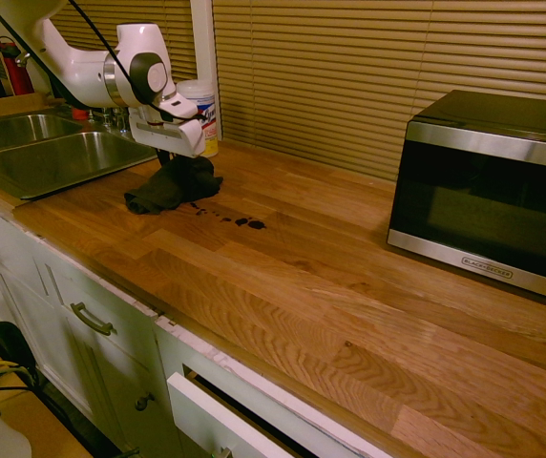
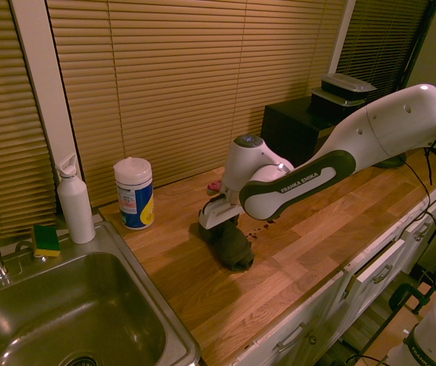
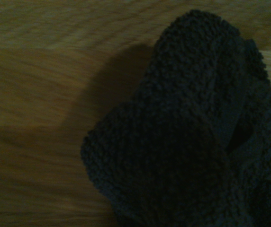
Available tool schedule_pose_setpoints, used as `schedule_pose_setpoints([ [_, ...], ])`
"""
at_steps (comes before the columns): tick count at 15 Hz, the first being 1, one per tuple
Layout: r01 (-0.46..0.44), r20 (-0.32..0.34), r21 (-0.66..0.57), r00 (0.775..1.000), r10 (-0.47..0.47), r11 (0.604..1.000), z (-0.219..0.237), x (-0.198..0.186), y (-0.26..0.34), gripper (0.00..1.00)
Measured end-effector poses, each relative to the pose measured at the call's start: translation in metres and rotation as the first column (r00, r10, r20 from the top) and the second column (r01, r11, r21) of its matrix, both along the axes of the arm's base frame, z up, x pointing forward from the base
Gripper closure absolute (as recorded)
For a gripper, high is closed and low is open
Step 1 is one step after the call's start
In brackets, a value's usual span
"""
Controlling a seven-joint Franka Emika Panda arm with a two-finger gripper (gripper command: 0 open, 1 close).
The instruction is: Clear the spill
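Countertop: wooden butcher-block surface running the width of both exterior views, with white cabinet fronts below and slatted blinds behind.
Microwave: black and steel, standing at the far end of the counter, well apart from the arm.
Sink: stainless basin set into the counter at the end opposite the microwave.
Arm: white Franka, reaching across the counter from the microwave side toward the sink side.
Cloth: dark grey-black, bunched into a mound on the counter directly under the wrist; in the wrist view its knobbly weave fills most of the picture.
Gripper: pointing down into the top of the cloth, closed on a pinch of it; the fingertips are buried in the fabric.
Wipes canister: white lid, blue-and-yellow label, upright near the blinds between cloth and sink.
Bottle: white, upright at the sink's back corner.
Sponge: yellow-green, on the sink rim beside the bottle.
Spill: short trail of small dark droplets on the wood, starting at the cloth's edge and running toward the microwave.
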State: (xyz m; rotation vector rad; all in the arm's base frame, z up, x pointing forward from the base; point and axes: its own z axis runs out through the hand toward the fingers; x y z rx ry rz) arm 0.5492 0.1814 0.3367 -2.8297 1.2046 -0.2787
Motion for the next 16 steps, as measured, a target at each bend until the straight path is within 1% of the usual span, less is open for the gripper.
schedule_pose_setpoints([
  [4, 0.072, 0.021, -0.032, 0.997, -0.071, 0.997, 0.001, 0.004, -0.057, 1.00],
  [8, 0.152, 0.032, -0.072, 0.988, -0.150, 0.986, 0.006, -0.007, -0.124, 1.00],
  [11, 0.191, 0.038, -0.099, 0.981, -0.188, 0.977, 0.008, -0.013, -0.159, 1.00],
  [16, 0.281, 0.053, -0.145, 0.960, -0.277, 0.949, 0.009, -0.016, -0.224, 1.00],
])
